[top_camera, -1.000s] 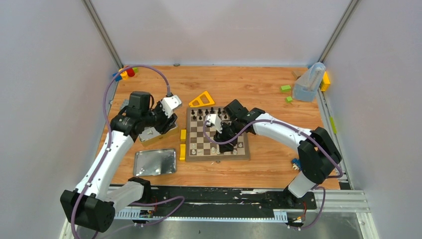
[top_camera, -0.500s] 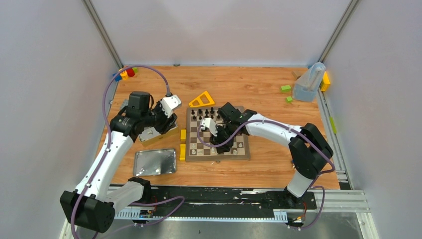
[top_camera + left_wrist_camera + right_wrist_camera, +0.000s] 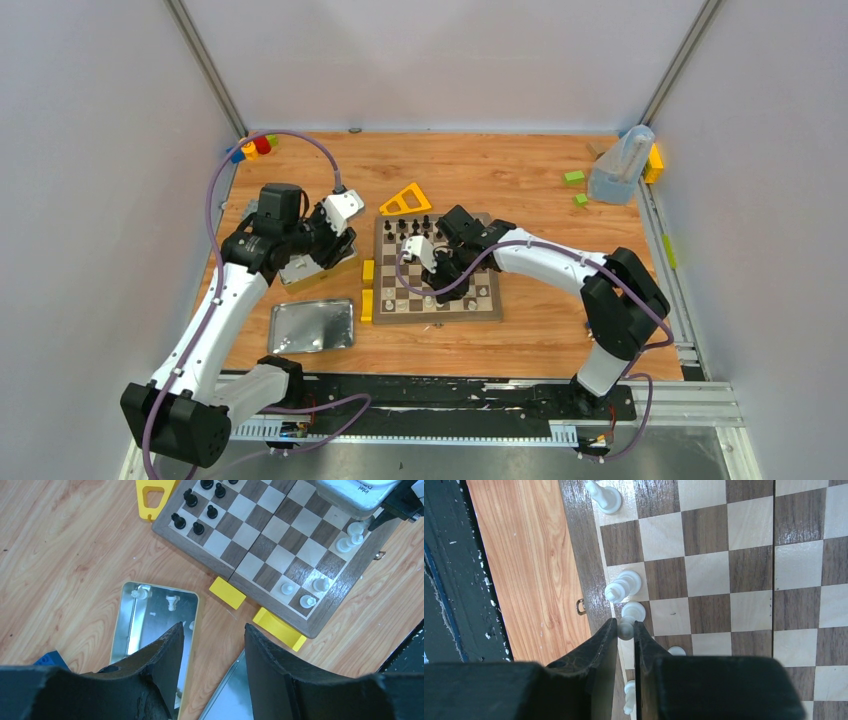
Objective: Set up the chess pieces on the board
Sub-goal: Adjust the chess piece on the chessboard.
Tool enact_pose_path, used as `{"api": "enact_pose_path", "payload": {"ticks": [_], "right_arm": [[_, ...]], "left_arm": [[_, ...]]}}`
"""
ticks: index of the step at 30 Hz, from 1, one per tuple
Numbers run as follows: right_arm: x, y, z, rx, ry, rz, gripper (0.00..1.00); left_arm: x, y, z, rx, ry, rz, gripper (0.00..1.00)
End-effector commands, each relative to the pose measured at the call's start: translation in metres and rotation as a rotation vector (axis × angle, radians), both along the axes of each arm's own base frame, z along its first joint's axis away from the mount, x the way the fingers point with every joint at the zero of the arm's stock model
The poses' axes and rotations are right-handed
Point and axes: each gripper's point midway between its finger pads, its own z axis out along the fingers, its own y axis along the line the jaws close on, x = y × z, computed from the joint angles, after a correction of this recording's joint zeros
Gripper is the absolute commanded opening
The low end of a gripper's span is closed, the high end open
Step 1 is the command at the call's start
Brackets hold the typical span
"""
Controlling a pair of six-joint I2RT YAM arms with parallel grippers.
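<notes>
Pinching a tiny silvery-white chess piece point(image 3: 633, 612) in the right gripper point(image 3: 625, 626), I am probably seating it on the checkered wooden board's point(image 3: 724, 580) near edge; next, releasing gently upright.

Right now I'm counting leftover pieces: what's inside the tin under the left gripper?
At least two white pieces lie near the tin's far end. The left gripper covers its near part.
</notes>
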Motion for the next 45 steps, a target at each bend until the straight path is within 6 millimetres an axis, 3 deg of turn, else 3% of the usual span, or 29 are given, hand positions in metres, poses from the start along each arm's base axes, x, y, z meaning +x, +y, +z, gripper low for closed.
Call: {"api": "enact_pose_path", "payload": {"ticks": [1, 13, 25, 35, 45], "right_arm": [[0.004, 0.006, 0.022, 0.048, -0.059, 0.011, 0.1], [-0.002, -0.001, 0.024, 0.042, -0.059, 0.012, 0.08], [-0.005, -0.004, 0.013, 0.018, -0.04, 0.014, 0.09], [-0.003, -0.003, 0.009, 0.01, -0.034, 0.011, 0.2], [-0.002, -0.002, 0.005, 0.002, -0.026, 0.007, 0.24]], "left_arm": [[0.006, -0.001, 0.01, -0.025, -0.026, 0.017, 0.56], [0.005, -0.001, 0.008, -0.025, -0.017, 0.015, 0.56], [0.005, -0.001, 0.006, -0.026, -0.011, 0.015, 0.57], [0.005, -0.001, 0.006, -0.024, -0.015, 0.017, 0.57], [0.005, 0.0, 0.008, -0.023, -0.021, 0.017, 0.57]]}}
